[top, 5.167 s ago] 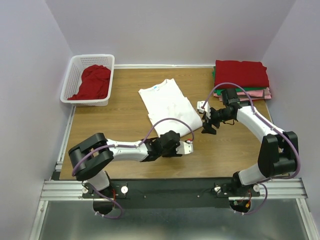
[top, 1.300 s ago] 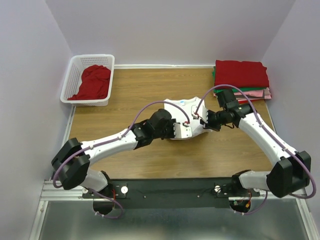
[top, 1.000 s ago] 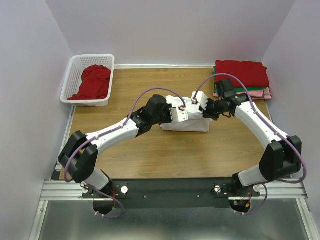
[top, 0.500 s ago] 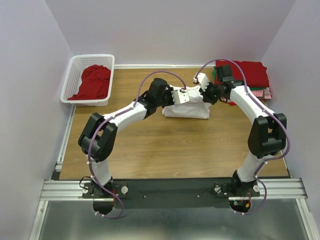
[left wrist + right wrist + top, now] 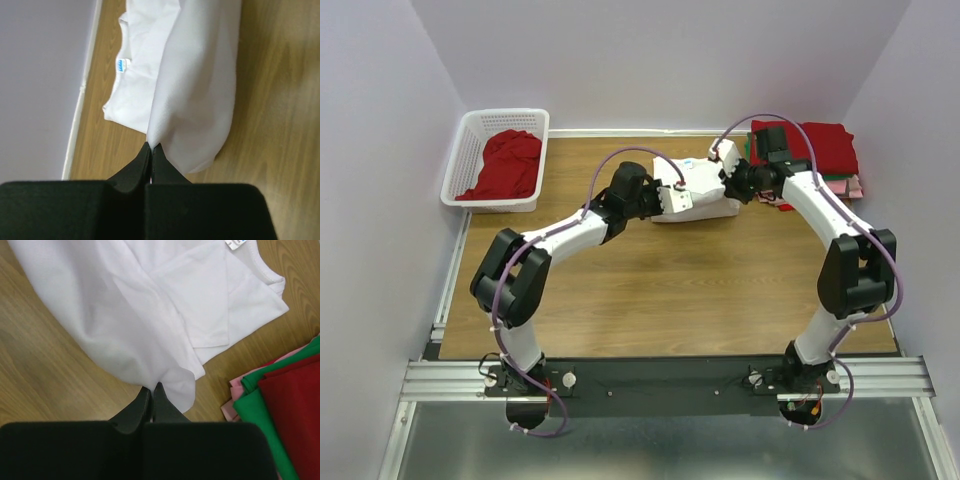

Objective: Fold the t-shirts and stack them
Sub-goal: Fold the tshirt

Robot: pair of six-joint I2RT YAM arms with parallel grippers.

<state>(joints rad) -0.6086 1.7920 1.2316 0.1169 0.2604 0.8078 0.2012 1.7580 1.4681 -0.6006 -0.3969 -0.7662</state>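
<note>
**White shirt mid-fold, both grippers clamped on its edge**

Wood table (image 5: pixel 650 290) is bare in front of the arms. Both arms reach out to the far half.

- Left gripper (image 5: pixel 151 147): jaws closed, pinching a lifted fold of the white shirt (image 5: pixel 705 190) at its left side.
- Right gripper (image 5: pixel 151 389): same, closed on the cloth at the right side.
- The shirt sits on the table between the two grippers. The held layer bulges up and over the lower layer, and the collar end with the blue label (image 5: pixel 121 64) lies flat beyond it.
- Stack (image 5: pixel 810 150) is at the far right, red on top with green and pink under it. It's just beside the shirt with a strip of wood between them, not touching.
- Basket (image 5: pixel 470 150) at the far left holds a crumpled red shirt (image 5: pixel 508 165).

My read is that this is the crosswise fold, bringing the near edge up to the collar.

Next move:
- Carry both pinches back toward the front, away from the collar, while lowering so the edge lands square.
- Then let go together.

After that the shirt goes onto the stack. If one side releases first, that side may skew or bunch.
</note>
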